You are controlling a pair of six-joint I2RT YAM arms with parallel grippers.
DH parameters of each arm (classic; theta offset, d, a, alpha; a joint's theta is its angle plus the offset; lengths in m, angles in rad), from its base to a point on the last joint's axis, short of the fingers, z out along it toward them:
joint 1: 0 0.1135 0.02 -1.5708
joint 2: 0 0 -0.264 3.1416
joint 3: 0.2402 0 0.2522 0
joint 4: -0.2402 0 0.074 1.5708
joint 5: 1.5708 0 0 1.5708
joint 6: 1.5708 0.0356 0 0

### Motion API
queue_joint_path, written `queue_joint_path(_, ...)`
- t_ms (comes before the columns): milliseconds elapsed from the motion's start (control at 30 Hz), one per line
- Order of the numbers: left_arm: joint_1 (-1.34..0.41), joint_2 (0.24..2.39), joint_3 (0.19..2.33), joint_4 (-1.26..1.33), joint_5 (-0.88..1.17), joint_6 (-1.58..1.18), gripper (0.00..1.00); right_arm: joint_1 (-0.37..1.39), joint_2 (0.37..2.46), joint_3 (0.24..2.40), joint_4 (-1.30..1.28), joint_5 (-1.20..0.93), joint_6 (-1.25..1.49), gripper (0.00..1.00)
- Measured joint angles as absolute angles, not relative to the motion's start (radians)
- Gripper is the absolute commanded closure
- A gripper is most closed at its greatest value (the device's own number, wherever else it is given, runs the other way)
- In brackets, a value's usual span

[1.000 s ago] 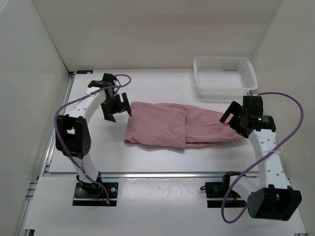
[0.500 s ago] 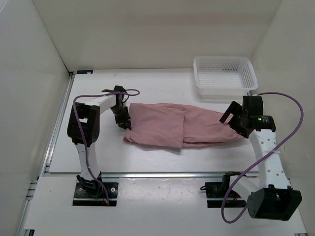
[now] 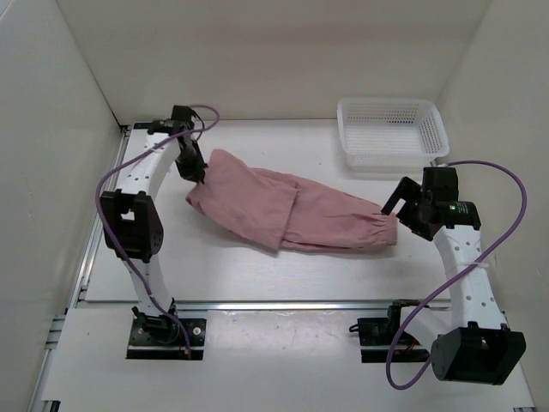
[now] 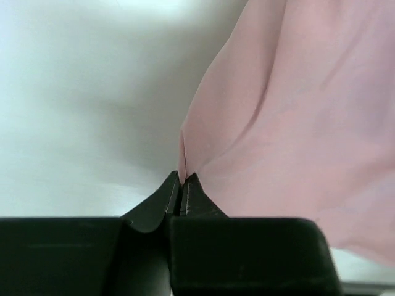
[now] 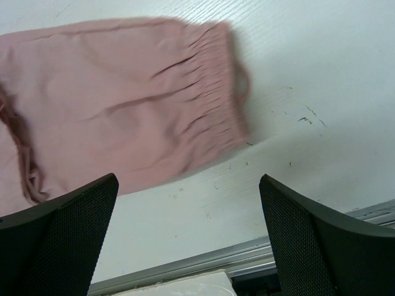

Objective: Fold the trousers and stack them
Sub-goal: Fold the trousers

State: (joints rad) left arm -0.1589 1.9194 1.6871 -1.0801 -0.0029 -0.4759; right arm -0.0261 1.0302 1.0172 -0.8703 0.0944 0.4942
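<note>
Dragged the trousers [image 3: 287, 210] toward the far left since half a second ago, swinging them onto a slant. Now lying on the bench [image 3: 257, 266] except for the lifted left end, one layer lapped over another near the middle, high end at far left, gathered end lower at right. Gripped at the far-left edge by the left claw [image 3: 196, 174], clenched tight on a thin fold of pink cloth. Poised just beside the gathered end: right claw [image 3: 396, 215], spread wide, grasping nothing. Farther off, in the far right corner, well apart from the cloth: white mesh basket [image 3: 388, 101].
</note>
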Motion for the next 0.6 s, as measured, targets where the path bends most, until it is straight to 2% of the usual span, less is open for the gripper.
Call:
queue_joint_path(133, -0.141, 1.900, 1.924, -1.164, -0.064, -0.471, 0.90, -0.026, 1.030, 1.017, -0.870, 0.090, 0.492, 0.00)
queue_joint_path(267, -0.195, 1.874, 2.082, -1.206, -0.058, -0.476, 0.90, -0.026, 1.030, 1.017, -0.870, 0.083, 0.490, 0.00)
queue_joint_path(600, -0.545, 1.930, 2.251, -1.232, -0.037, -0.590, 0.90, -0.026, 1.029, 1.017, -0.870, 0.076, 0.490, 0.00)
